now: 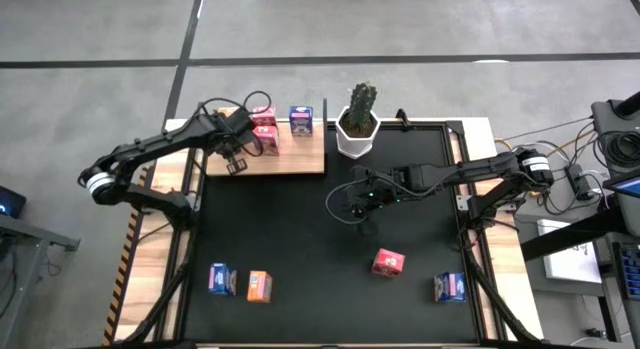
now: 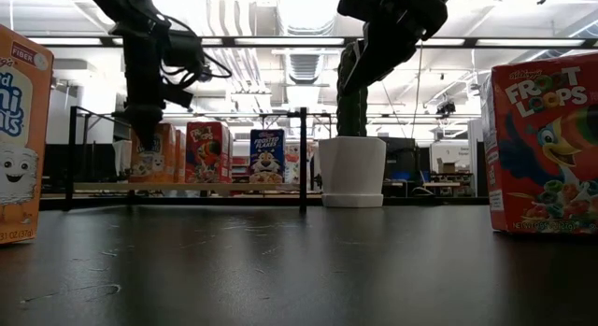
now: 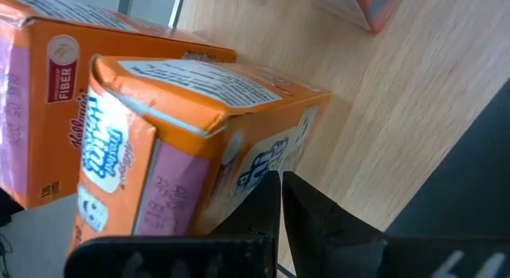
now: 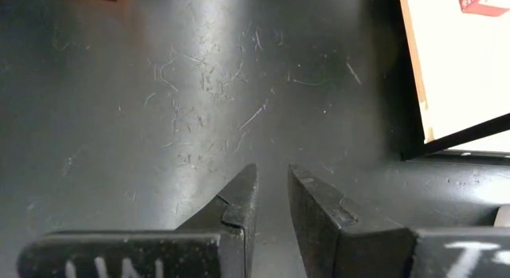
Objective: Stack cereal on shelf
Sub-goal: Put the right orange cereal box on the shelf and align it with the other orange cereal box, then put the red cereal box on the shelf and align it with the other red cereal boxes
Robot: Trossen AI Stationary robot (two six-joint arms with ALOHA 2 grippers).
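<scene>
Your right hand (image 1: 362,217) hangs over the middle of the counter (image 1: 300,249), fingers narrowly parted and holding nothing. The nearest loose cereal, the pink-red box (image 1: 388,262), lies just beyond it toward the front edge, well apart from the shelf (image 1: 290,157). Your left hand (image 1: 236,161), pressed together, stands at the shelf beside the orange boxes (image 3: 159,150).

Two dark, slender jointed arms are seen, each marked by a pale band near its base. Loose black cables are looped beside the left gripper (image 1: 236,165). The right gripper (image 4: 272,200) is formed of two black wedge-shaped fingers, with white markings printed on their mounts.
</scene>
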